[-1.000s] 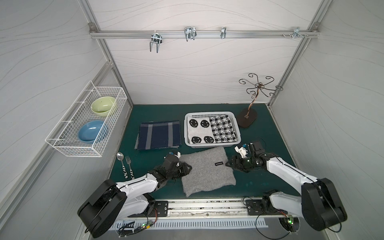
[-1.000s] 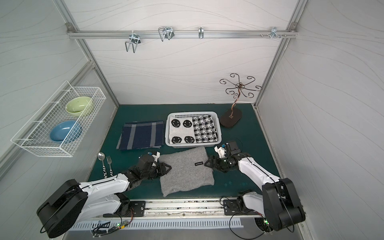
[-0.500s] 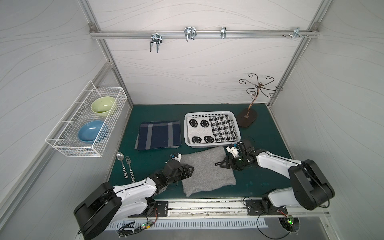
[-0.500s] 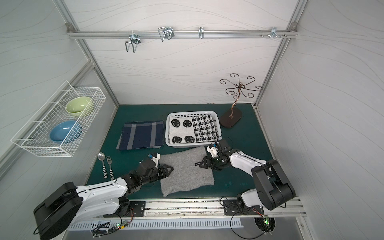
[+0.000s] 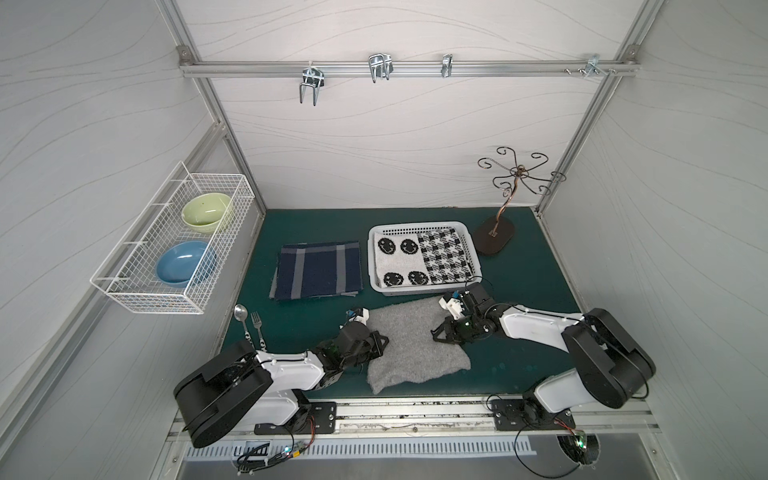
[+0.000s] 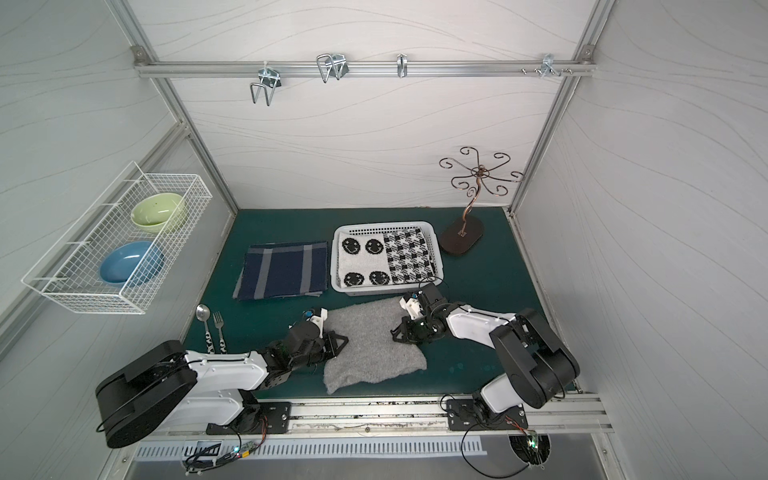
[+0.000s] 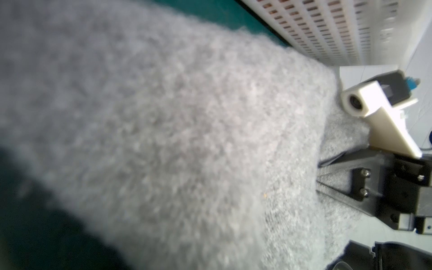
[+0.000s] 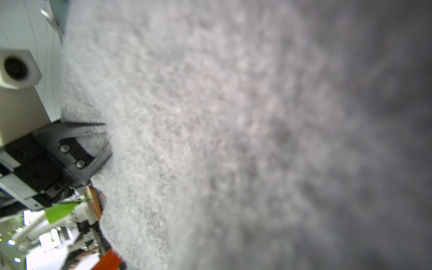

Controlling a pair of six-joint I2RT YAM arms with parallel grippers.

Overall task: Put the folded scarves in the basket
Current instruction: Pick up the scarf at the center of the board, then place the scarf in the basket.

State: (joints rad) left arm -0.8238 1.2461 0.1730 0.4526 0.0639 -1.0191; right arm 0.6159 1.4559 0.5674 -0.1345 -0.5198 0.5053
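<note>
Grip at both sides: left gripper [image 5: 380, 343] pinched shut on the left edge of the grey scarf [image 5: 411, 353], right gripper [image 5: 439, 334] clamped narrow on its right edge. Scarf flat on the bench [image 5: 532, 299], just beside the basket [image 5: 415, 227]; lift and placement not yet done. Jaw tips buried in fabric; wrist views blurred; basket floor under patterned cloths [image 5: 419, 259].

Green mat [image 5: 519, 291] — grey scarf [image 5: 415, 349], navy cloth [image 5: 318, 270], white basket [image 5: 415, 289], spoon [image 5: 240, 311], fork [image 5: 256, 321], hook stand [image 5: 494, 241].
</note>
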